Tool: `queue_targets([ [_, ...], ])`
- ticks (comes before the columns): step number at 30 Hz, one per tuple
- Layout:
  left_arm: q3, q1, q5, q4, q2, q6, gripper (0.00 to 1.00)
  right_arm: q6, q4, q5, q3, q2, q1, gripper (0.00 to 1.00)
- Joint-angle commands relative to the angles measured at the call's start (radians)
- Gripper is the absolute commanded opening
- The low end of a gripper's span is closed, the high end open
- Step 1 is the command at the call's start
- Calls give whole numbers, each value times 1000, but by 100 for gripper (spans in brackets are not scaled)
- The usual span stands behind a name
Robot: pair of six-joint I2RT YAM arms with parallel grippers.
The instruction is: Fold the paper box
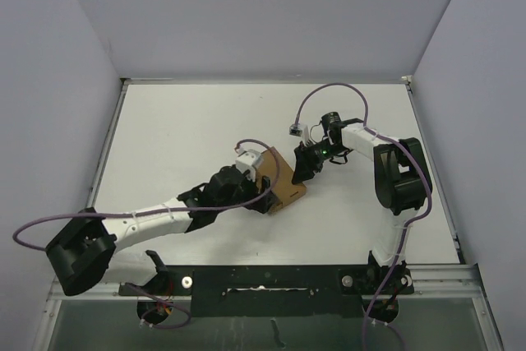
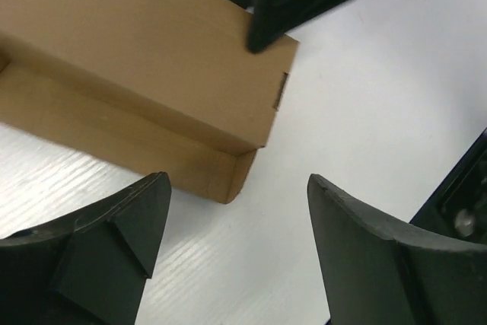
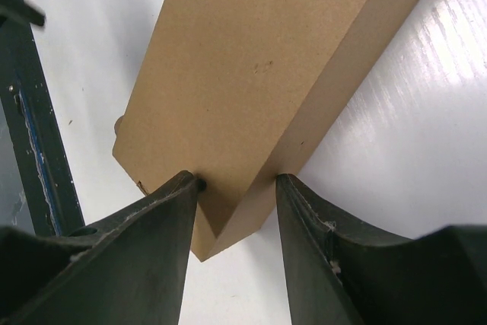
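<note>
Progress looks partial: the box [image 2: 152, 43] rests near the middle of the desk [image 1: 189, 129], between the two arms. It is raised into a long carton shape, with a lower panel jutting out beneath its upper face on the side toward the left arm. The right gripper [image 3: 237, 180] is closed on the end of the box nearest its own arm, a finger against each side of one corner, so it acts as the anchor. The left gripper [image 2: 236, 180] stands wide and holds nothing, its fingers apart over bare desk just beside the box's near corner, not touching it. The step in hand appears to be an approach by the left arm to the jutting panel. To do it well, the left gripper should come in low and square to the panel's free edge. It should press near the crease rather than the tip, and swing the panel about its fold line without dragging the box. The right arm should hold firm but squeeze no harder, since thin card dents and a skewed carton will not close cleanly.
</note>
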Motion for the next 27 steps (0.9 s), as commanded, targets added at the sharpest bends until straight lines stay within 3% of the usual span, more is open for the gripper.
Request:
queue_targets([
  [1,-87,162,143,9,-131,-360,74,-17,-8,25,26,16,2,45],
  [4,-190,250,197,124,-177,-539,85,-18,-9,25,27,17,4,45],
  [7,-229,273,154,130,-185,-655,98,-18,-8,25,28,16,4,45],
  [10,-235,280,121,122,-142,-729,98,-18,-9,25,28,17,4,45],
  [15,-259,326,115,285,-25,-771,98,-18,-10,25,28,18,4,45],
  [19,-164,375,137,218,97,-784,98,-19,-9,23,29,18,4,45],
  [27,-68,445,196,301,285,-784,98,-25,-13,22,31,20,4,45],
])
